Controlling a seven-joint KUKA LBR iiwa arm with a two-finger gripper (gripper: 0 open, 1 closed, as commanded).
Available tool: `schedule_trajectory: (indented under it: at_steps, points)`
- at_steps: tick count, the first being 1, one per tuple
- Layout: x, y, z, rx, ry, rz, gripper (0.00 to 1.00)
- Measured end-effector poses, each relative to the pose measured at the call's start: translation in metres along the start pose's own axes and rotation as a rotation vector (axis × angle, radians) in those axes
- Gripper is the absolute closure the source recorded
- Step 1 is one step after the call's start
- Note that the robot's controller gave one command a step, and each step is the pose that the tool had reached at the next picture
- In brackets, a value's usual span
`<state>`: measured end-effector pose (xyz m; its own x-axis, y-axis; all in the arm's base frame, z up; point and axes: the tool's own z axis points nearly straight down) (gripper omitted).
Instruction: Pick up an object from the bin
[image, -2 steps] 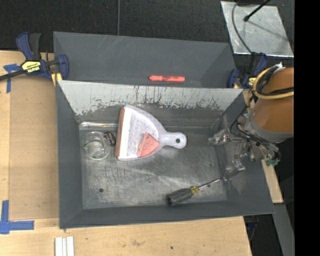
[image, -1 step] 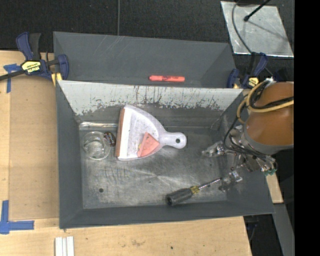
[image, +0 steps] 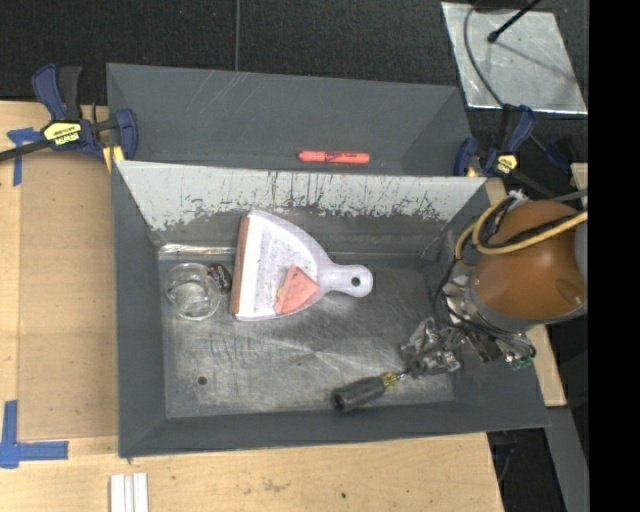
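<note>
Grey metal bin (image: 280, 370), scuffed across the floor. Holds a white dustpan (image: 262, 262) at the back left, lying flat, handle pointing right (with a pink wedge (image: 295, 292) inside it). Just left of it, a clear cup (image: 192, 290), with a small dark thing (image: 219, 276) between the two. Near the front wall, right of centre, a black-handled screwdriver (image: 358, 396).

The claw (image: 432, 352) sits low at the right side of the grey bin (image: 300, 362), just beside the tip of a black-handled screwdriver (image: 362, 393) lying near the bin's near wall. Well to the left lies a white dustpan (image: 262, 268) holding a pink wedge (image: 296, 291). A clear cup (image: 192, 290) stands just left of it.
</note>
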<state>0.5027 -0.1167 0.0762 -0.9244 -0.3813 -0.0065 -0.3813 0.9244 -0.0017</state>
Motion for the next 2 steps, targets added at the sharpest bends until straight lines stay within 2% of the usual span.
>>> schedule_trajectory:
  at_steps: [1,2]
  points:
    - [0.000,0.000,0.000,0.000,0.000,-0.001,1.00]
    - [0.008,0.003,-0.048,-0.004,0.009,-0.002,1.00]
